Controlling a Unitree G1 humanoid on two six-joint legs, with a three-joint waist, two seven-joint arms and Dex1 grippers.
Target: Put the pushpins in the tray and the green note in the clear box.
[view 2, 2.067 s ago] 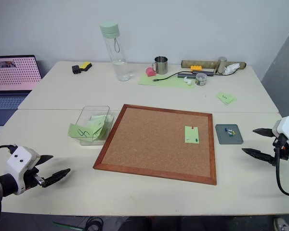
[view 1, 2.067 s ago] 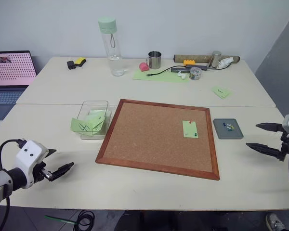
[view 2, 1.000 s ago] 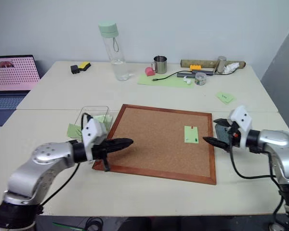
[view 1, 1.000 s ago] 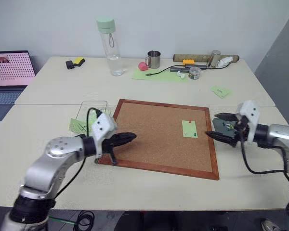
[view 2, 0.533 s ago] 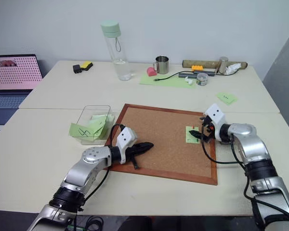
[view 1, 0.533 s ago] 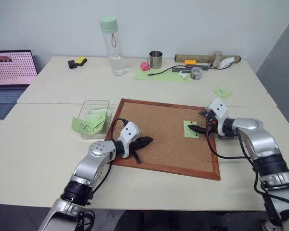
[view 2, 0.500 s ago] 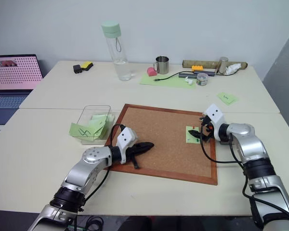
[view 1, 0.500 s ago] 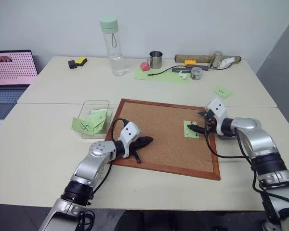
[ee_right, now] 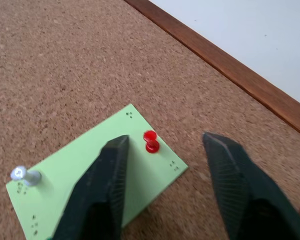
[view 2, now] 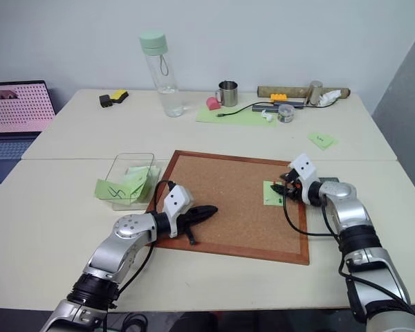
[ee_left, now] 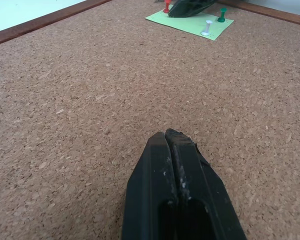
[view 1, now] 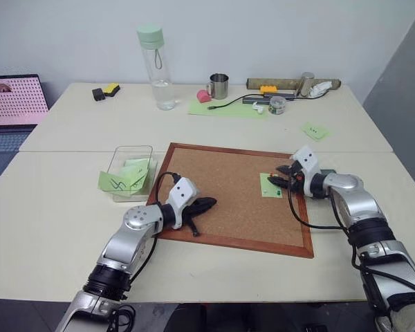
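Observation:
The green note [ee_right: 100, 170] is pinned to the right part of the corkboard [view 1: 221, 190] by three pushpins: a red one [ee_right: 150, 141], a white one [ee_right: 24, 174] and a green one [ee_left: 222, 15]. My right gripper [ee_right: 166, 139] is open just over the note, with the red pin between its fingers and touching neither. My left gripper [ee_left: 172, 136] is shut and empty, low over the board's left part. The clear box [view 1: 131, 169] stands left of the board. The tray [view 2: 331, 181] lies right of the board, mostly hidden behind my right wrist.
Scribbled green notes [view 1: 121, 181] lie in and over the clear box; another one [view 1: 315, 131] is at the far right. A water bottle [view 1: 155, 67], a metal cup [view 1: 219, 86], a large green sheet [view 1: 228, 108] and small clutter line the back. A laptop [view 1: 14, 104] stands at the far left.
Both arms have come in from the table's sides over the corkboard. The right gripper moved from beside the tray to the note, and its fingers stand closer together.

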